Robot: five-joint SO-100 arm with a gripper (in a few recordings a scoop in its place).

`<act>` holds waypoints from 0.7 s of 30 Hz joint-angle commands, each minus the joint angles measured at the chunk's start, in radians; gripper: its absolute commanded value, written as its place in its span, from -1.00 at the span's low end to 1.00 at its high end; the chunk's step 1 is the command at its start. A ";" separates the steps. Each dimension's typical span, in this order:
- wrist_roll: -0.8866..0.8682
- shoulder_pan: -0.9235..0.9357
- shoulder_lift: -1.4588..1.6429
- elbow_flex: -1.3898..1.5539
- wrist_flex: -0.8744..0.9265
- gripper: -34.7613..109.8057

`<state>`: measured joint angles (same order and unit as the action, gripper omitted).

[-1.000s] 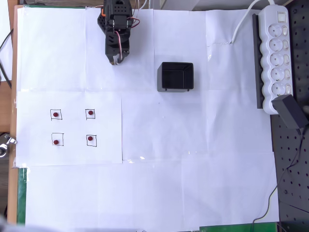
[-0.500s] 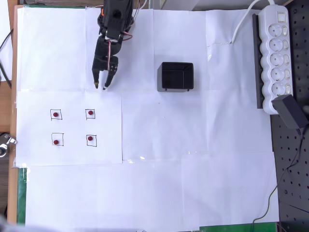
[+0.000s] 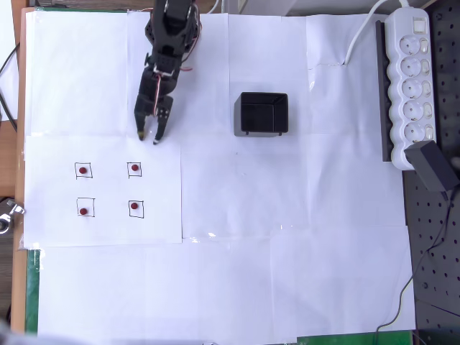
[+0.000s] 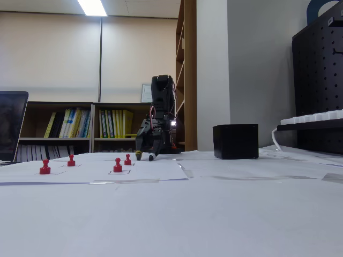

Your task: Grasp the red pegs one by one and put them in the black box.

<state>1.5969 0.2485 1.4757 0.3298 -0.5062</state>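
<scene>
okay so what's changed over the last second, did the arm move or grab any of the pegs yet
In the overhead view the arm stretched out from its folded pose at the top edge, bringing the gripper down the picture toward the red pegs. Its fingers are now slightly parted and hold nothing. All four pegs stayed in their drawn squares, and the black box has not moved.

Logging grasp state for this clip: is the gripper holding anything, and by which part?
Nothing is held: the gripper is open over bare paper, short of the red pegs.
</scene>
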 commanded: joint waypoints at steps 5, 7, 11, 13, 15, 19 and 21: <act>0.040 0.009 0.110 0.192 -0.002 -0.35; 0.041 0.017 0.144 0.232 0.006 -0.35; 0.032 0.031 0.198 0.288 0.008 -0.35; 0.031 0.035 0.207 0.298 0.008 -0.35; 0.025 0.048 0.218 0.298 -0.005 -0.35; 0.023 0.061 0.227 0.299 -0.025 -0.35; 0.018 0.069 0.241 0.311 -0.028 -0.35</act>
<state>1.6091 0.2945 1.6966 0.5937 -0.5062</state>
